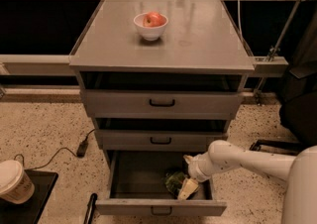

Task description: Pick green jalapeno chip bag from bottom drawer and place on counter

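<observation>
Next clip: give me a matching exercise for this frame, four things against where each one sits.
1. green jalapeno chip bag
2. red apple
3. tool
4. paper cup

A. in the white bowl on the counter
B. on the black tray, lower left
C. lying on the floor of the open bottom drawer
D. at the white arm's end, down inside that drawer beside the bag

Pairs: 1-C, 2-A, 3-D, 4-B.

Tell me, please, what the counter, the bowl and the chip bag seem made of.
The counter looks like grey metal, smooth and faintly reflective. The bowl is glossy white, perhaps ceramic or plastic. The chip bag, beside the gripper inside the bottom drawer, is crinkled shiny film, probably foil-lined plastic.
</observation>
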Controlling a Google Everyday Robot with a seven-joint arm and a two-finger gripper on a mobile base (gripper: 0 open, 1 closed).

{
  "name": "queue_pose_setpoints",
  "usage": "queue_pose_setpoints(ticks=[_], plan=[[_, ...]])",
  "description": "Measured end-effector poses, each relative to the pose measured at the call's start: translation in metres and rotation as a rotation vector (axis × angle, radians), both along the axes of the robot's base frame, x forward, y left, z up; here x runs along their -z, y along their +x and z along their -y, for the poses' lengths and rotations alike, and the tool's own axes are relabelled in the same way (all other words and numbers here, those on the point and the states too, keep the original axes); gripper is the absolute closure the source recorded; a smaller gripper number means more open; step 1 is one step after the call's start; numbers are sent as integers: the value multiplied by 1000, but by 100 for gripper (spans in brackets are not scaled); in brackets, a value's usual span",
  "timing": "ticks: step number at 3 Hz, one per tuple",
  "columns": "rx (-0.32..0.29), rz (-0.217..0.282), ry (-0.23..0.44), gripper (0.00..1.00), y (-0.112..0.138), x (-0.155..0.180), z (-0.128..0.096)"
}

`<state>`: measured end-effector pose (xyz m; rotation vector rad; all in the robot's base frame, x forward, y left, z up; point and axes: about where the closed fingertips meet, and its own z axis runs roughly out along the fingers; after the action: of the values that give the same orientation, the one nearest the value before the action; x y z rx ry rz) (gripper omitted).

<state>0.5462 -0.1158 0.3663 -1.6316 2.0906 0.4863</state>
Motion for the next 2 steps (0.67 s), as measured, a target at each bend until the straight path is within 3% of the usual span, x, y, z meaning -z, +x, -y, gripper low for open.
queue_pose_setpoints(ticks=[1, 2], plan=[[-4, -8, 9, 0, 1, 5, -2], [-63, -94, 59, 0, -3, 44, -18]])
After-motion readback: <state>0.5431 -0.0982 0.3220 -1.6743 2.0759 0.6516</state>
